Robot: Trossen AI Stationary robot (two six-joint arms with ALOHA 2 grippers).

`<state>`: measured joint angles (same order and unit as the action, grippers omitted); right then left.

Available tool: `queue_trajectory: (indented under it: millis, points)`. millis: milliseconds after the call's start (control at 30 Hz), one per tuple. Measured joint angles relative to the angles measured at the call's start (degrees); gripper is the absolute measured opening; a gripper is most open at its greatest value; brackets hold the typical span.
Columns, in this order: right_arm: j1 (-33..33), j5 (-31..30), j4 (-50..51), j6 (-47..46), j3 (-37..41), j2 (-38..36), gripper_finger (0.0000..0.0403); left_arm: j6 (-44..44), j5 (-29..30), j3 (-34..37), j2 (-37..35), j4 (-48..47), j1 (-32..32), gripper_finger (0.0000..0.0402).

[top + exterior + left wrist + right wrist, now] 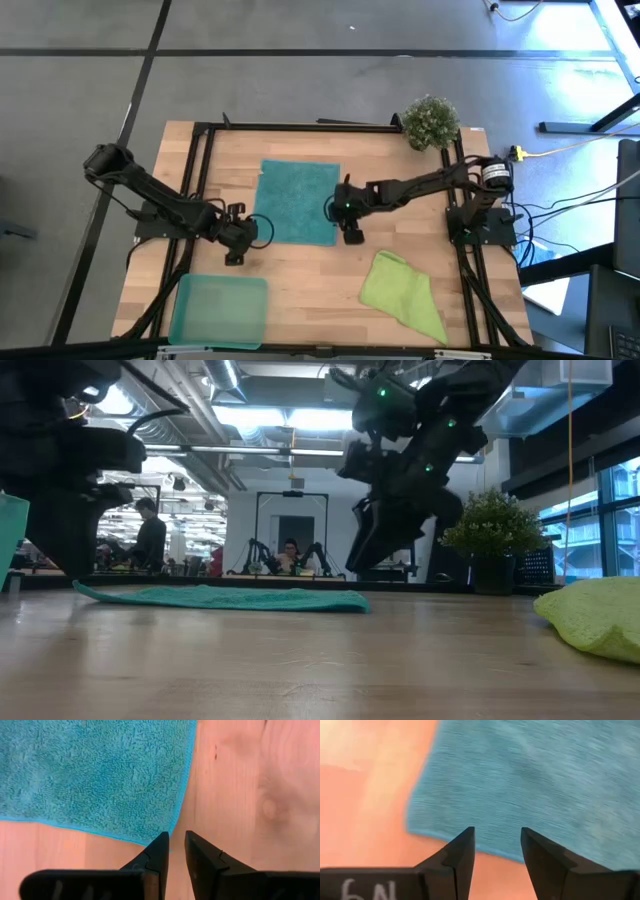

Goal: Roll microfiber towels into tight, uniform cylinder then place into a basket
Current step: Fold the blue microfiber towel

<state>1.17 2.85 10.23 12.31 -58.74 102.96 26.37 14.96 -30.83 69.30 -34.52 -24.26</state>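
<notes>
The teal towel (298, 203) lies spread flat on the table; it also shows in the low view (225, 598). My left gripper (260, 232) hangs low over its near left corner (159, 836), fingers a narrow gap apart (176, 845); whether they touch the cloth does not show. My right gripper (345, 225) is open above the towel's right edge by its near right corner (417, 827), clear of the cloth in the low view (365, 560). The lime towel (405, 290) lies crumpled at the near right. The teal basket (220, 310) sits at the near left.
A potted plant (432, 122) stands at the far right corner. A black frame (300, 127) runs along the table's far edge and sides. Bare wood lies between the teal towel, the basket and the lime towel. People show in the room beyond the table (150, 530).
</notes>
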Motion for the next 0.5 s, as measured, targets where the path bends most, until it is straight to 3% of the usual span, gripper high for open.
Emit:
queue_trajectory:
  millis: [367,500]
  points:
    - [-3.29,-0.17,-0.09,-1.66,0.02,0.44,0.0161,0.46,1.72,0.86,5.49,-0.42,-0.54,0.0052]
    - [-3.94,-0.15,-0.06,-1.68,0.07,0.93,0.0161,0.50,2.20,0.63,7.23,0.26,-0.61,0.0033]
